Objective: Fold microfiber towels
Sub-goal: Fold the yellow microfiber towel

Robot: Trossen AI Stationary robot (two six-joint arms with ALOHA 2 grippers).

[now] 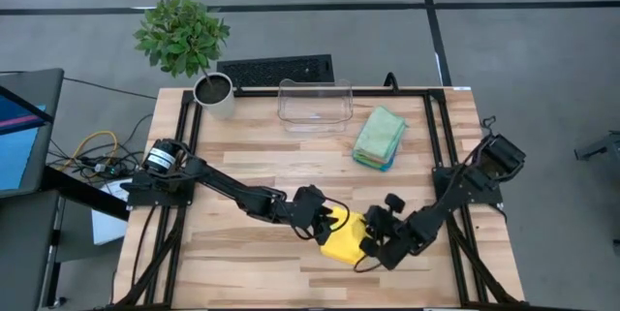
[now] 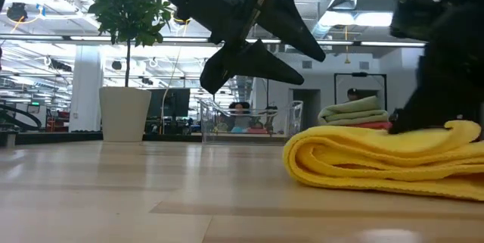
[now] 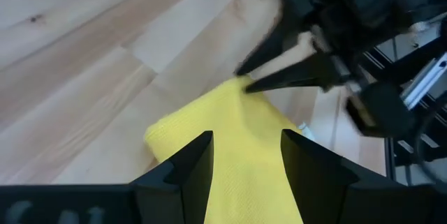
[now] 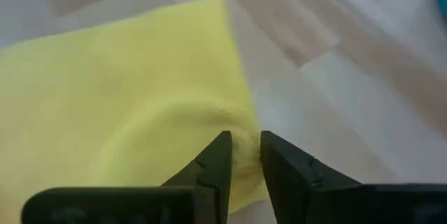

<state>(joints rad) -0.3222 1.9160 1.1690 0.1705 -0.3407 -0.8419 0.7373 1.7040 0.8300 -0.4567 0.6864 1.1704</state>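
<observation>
A: What is in the clear plastic bin?

B: As far as the high view shows, nothing. It stands at the table's far edge, with the white plant pot to its left and a stack of folded towels just to its right, sage green on top, blue at the bottom.

A: And the yellow towel?

B: Folded, lying near the front edge, between the 2 grippers.

A: The grippers?

B: The left gripper hangs above the towel's left side with its fingers spread, grasping nothing. The right gripper is narrowed at the towel's right edge; cloth is pinched between the tips.

A: Open room?

B: Bare wood spans the table's middle and the whole left front; the right front corner is crowded by the right arm.
</observation>
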